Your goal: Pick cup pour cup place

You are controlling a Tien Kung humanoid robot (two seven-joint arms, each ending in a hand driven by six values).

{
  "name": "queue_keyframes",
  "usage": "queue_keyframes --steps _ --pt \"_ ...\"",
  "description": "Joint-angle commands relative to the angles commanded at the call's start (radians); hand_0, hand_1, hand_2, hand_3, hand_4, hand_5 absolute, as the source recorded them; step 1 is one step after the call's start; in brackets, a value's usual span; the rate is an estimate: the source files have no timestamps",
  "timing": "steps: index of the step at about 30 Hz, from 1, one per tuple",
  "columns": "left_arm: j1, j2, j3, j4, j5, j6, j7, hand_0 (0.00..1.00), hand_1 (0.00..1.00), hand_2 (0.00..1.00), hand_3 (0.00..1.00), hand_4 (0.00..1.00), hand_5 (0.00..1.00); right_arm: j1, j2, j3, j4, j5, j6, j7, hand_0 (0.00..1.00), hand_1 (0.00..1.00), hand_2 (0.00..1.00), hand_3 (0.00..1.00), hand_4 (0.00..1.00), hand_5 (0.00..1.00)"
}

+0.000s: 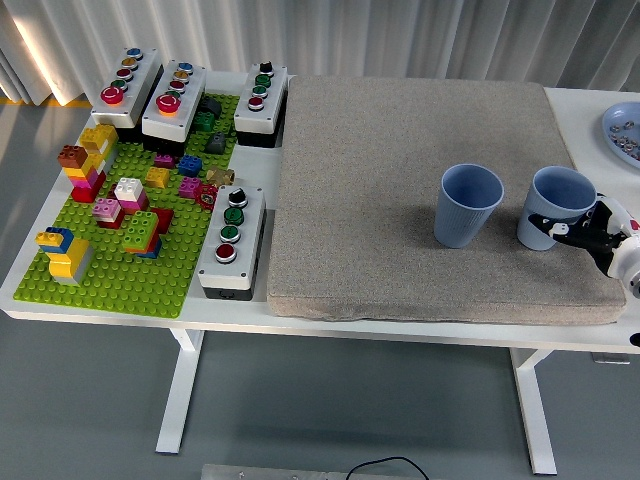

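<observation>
Two blue ribbed cups stand upright on the grey mat [400, 150]. The left cup [468, 205] stands free near the mat's middle right. My right hand [575, 229] comes in from the right edge, and its black fingers [546, 226] wrap the lower front of the right cup [563, 193], which still rests on the mat. I cannot see what either cup holds. My left arm is out of view.
A green brick baseplate [130, 272] with several coloured bricks fills the table's left side, ringed by several button boxes [232, 240]. A blue plate [625, 130] with small items sits at the far right edge.
</observation>
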Motion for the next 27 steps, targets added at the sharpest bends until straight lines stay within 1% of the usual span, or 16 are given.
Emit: queue_keyframes --steps 1,6,7,12,19,24,25,27 --pt "0.0 0.0 0.001 0.0 0.0 0.0 0.0 0.731 0.774 0.824 0.677 0.506 0.951 0.0 0.0 0.0 0.0 -0.001 0.002 -0.002 0.93 0.886 0.959 0.971 0.869 0.247" --pt "0.0 0.0 0.001 0.0 -0.001 0.0 0.0 0.731 0.774 0.824 0.677 0.506 0.951 0.001 0.0 0.004 0.0 -0.023 0.021 -0.011 0.93 0.886 0.959 0.971 0.869 0.247" --pt "-0.001 0.0 0.001 0.0 -0.001 0.0 0.0 0.731 0.774 0.824 0.676 0.507 0.953 0.001 0.0 0.005 0.0 -0.03 0.024 -0.01 0.95 0.914 0.998 0.998 0.874 0.243" --pt "0.001 0.0 0.0 0.0 0.0 0.0 0.0 0.731 0.774 0.824 0.676 0.507 0.953 0.0 0.001 0.007 0.0 -0.033 0.023 -0.011 0.95 0.914 0.998 0.998 0.874 0.243" --pt "0.003 0.0 -0.001 0.0 0.002 0.0 0.0 0.731 0.774 0.824 0.676 0.506 0.952 -0.002 0.0 0.008 0.0 -0.045 0.04 -0.021 0.957 0.924 0.998 0.998 0.879 0.25" --pt "0.005 0.0 -0.001 0.0 0.003 0.0 0.001 0.731 0.774 0.824 0.676 0.506 0.952 -0.004 0.0 0.011 0.003 -0.057 0.037 -0.028 0.957 0.924 0.998 0.998 0.879 0.25" --pt "0.006 0.0 -0.002 0.0 0.003 0.0 0.001 0.731 0.774 0.824 0.677 0.507 0.952 -0.006 0.001 0.011 0.006 -0.063 0.039 -0.032 0.96 0.925 0.998 0.998 0.901 0.266" --pt "0.007 0.001 -0.001 0.0 0.002 0.0 0.0 0.731 0.774 0.824 0.677 0.507 0.952 -0.008 0.001 0.013 0.01 -0.072 0.043 -0.042 0.96 0.925 0.998 0.998 0.901 0.266"
